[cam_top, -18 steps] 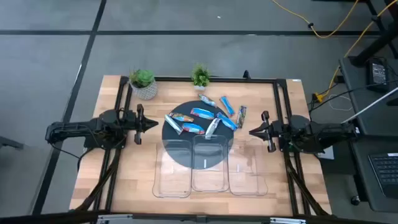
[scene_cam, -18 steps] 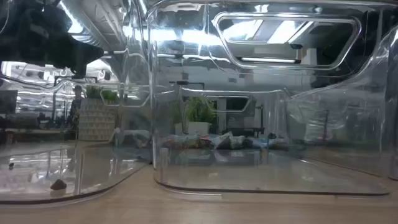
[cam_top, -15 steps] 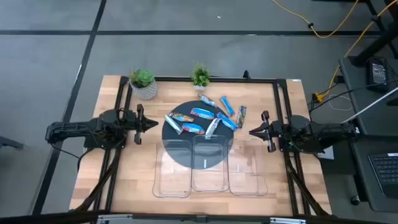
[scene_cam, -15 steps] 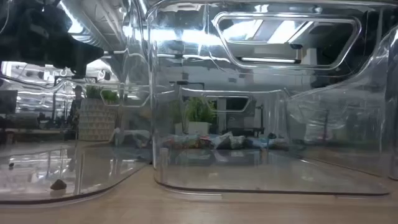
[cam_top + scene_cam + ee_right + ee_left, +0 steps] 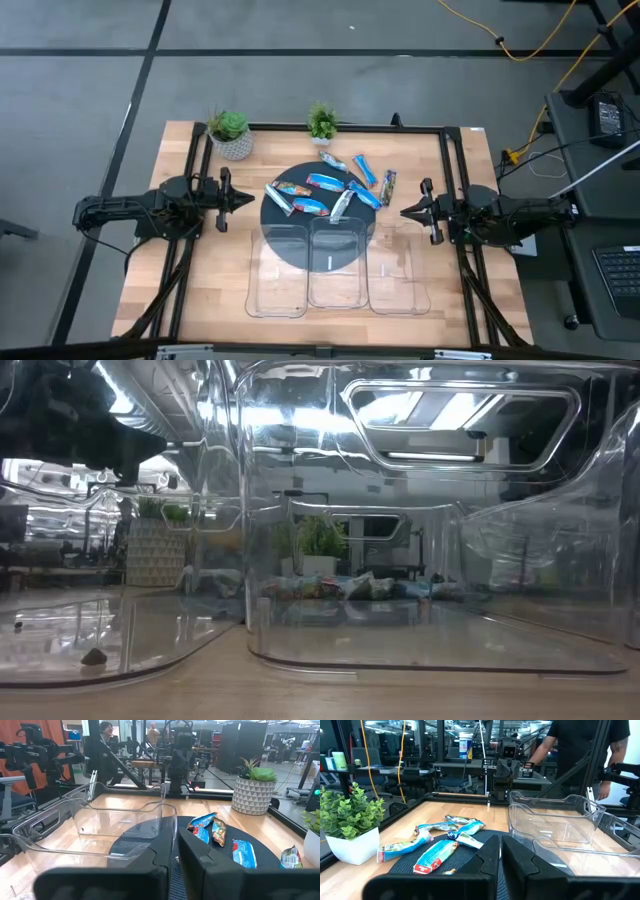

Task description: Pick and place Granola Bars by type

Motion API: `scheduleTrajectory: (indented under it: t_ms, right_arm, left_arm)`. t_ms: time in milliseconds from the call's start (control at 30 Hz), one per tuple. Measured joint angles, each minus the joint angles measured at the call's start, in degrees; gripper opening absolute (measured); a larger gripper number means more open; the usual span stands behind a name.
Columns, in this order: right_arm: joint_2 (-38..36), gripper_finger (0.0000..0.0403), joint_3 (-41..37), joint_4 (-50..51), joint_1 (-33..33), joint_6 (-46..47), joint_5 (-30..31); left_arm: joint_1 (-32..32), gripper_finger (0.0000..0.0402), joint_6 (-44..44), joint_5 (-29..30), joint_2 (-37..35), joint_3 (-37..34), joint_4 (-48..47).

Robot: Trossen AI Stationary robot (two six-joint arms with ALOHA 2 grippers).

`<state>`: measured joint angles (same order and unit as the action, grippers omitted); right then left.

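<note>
Several granola bars [image 5: 322, 183] lie flat and scattered on a dark round mat [image 5: 300, 235] in the middle of the table. Most are bright blue; two are silvery [image 5: 340, 205] and one brownish [image 5: 388, 184]. The left wrist view shows blue bars [image 5: 437, 855] on the mat, and the right wrist view shows others [image 5: 244, 852]. Seen through the tray walls, they also show in the low view [image 5: 350, 587]. My left gripper [image 5: 247, 198] hovers shut at the mat's left side. My right gripper [image 5: 404, 212] hovers shut at its right side. Neither touches anything.
Three clear plastic trays [image 5: 336, 268] stand side by side on the near half of the table, partly over the mat. Two potted plants [image 5: 231, 133] [image 5: 322, 124] stand at the far edge. A black frame [image 5: 195, 160] borders the table. People [image 5: 580, 750] stand beyond it.
</note>
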<state>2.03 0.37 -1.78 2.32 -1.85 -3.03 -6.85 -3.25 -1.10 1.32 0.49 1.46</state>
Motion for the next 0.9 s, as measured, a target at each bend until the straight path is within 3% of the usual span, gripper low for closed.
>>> scheduleTrajectory:
  t_ms: [900]
  right_arm:
    - [-0.01,0.0032,0.01,0.02,0.01,0.07,0.0]
  left_arm:
    - [0.0,0.0007,-0.02,0.0,0.01,-0.01,0.01]
